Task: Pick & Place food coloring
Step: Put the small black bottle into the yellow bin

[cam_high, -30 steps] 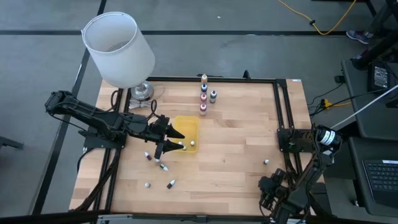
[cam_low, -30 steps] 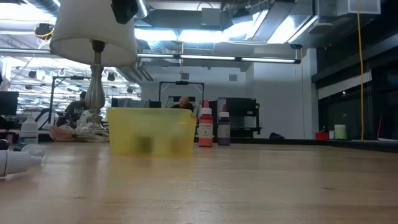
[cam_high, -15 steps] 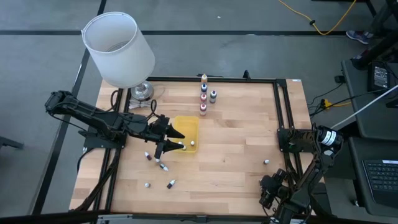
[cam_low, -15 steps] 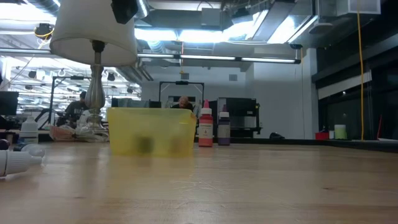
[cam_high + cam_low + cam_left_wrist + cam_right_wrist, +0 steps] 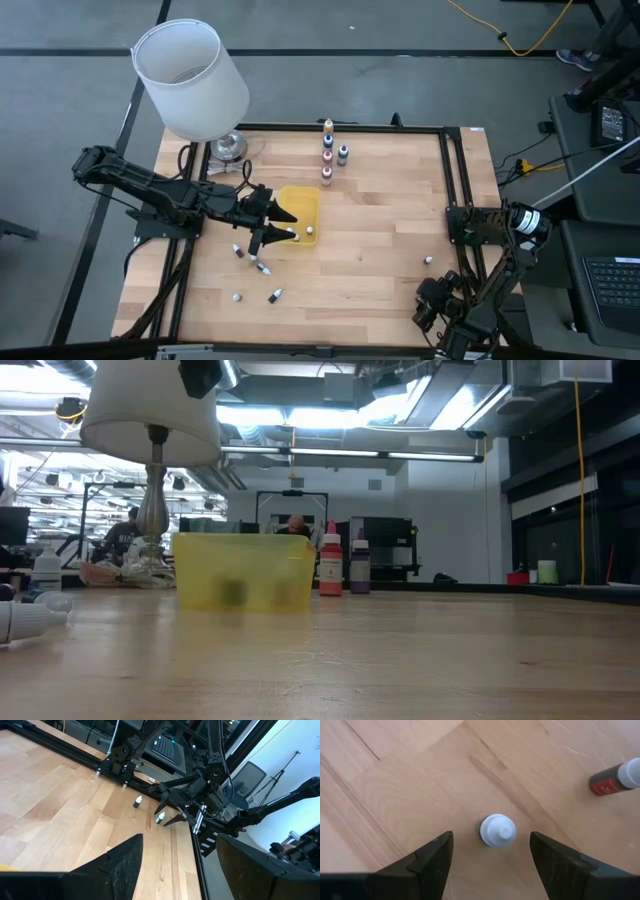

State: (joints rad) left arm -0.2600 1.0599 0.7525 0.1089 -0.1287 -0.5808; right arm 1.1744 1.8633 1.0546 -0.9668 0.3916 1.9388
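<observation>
Food coloring bottles (image 5: 327, 158) are scattered over the wooden table (image 5: 380, 220): a small cluster stands upright near the far edge, several lie tipped over near the front-left (image 5: 262, 267), and one sits alone toward the right side (image 5: 428, 260). The left gripper (image 5: 275, 230) hovers at the left side of the yellow tray (image 5: 300, 200), fingers spread with nothing between them. The right gripper (image 5: 490, 836) is low at the front-right corner, fingers spread wide on either side of a white-capped bottle (image 5: 497, 830) seen from above but not touching it, with a red-labelled bottle (image 5: 612, 779) standing nearby. A white-shaded lamp (image 5: 190, 78) stands at the far-left corner. Behind the table is a bright workshop with ceiling lights, where a person (image 5: 295, 525) sits far back.
</observation>
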